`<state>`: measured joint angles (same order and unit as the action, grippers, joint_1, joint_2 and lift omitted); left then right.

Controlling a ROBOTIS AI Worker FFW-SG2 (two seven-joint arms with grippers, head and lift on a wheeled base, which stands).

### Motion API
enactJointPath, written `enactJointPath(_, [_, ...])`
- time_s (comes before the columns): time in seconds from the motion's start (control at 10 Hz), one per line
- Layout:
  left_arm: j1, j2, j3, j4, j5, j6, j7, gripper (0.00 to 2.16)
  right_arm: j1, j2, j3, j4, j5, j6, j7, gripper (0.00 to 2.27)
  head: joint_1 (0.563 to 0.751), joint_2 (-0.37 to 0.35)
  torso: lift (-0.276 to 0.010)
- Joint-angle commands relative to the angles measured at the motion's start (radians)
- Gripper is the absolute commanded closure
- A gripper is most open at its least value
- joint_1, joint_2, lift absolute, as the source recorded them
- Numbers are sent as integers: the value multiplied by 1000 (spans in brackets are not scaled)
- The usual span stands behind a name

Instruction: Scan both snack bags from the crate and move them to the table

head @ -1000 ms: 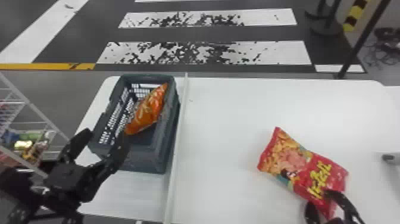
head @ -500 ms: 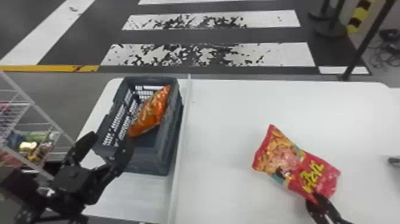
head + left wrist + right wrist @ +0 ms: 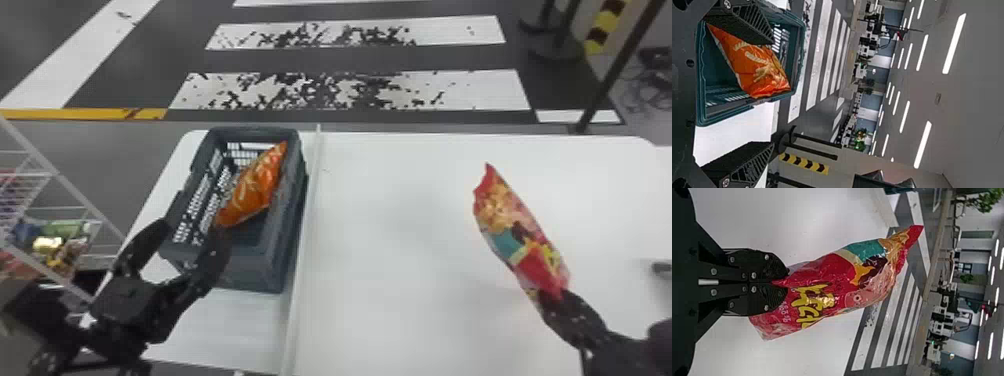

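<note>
Over the table's right half, my right gripper (image 3: 560,300) is shut on one end of the red snack bag (image 3: 520,235), which slants up and away from it. In the right wrist view the closed right gripper (image 3: 785,282) pinches the edge of the red bag (image 3: 828,290). My left gripper (image 3: 192,232) stands open at the near end of the dark crate (image 3: 292,220). An orange snack bag (image 3: 255,190) leans inside that crate. In the left wrist view the left gripper (image 3: 772,94) has its fingers wide apart, the orange bag (image 3: 758,70) beyond them.
A white table (image 3: 390,300) carries the crate on its left part, with a raised pale strip (image 3: 302,250) running beside it. Left of the table stands a wire rack (image 3: 55,175) holding assorted packages. A small dark object (image 3: 662,267) lies near the right edge.
The red bag, held by my right gripper, has turned from lying broad side up to a steeper, edge-on pose. My left gripper stays near the crate; the orange bag keeps its place.
</note>
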<state>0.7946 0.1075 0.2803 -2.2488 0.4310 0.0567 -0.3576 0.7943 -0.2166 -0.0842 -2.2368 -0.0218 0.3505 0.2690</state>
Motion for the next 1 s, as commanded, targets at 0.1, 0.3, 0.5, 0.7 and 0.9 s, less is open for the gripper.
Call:
enactJointPath(0.1, [12, 0, -3, -12, 0, -8, 0, 83, -40, 111, -158, -116, -357, 324, 111, 2240, 695, 88, -87])
enactJointPath(0.3, [17, 0, -4, -14, 0, -8, -3, 83, -81, 180, -345, -138, -687, 674, 231, 2240, 695, 117, -87])
enactJointPath(0.5, [20, 0, -9, -14, -1, -21, -15, 83, -138, 217, -566, -136, -1000, 1063, 299, 2240, 695, 158, -87])
enactJointPath(0.7, [18, 3, -32, -20, -1, -73, -30, 83, -179, 217, -646, -60, -1037, 1128, 296, 2243, 695, 173, -87])
enactJointPath(0.9, [12, 12, -41, -18, -5, -70, -34, 83, -231, 217, -669, 74, -980, 1118, 297, 2240, 695, 111, -87])
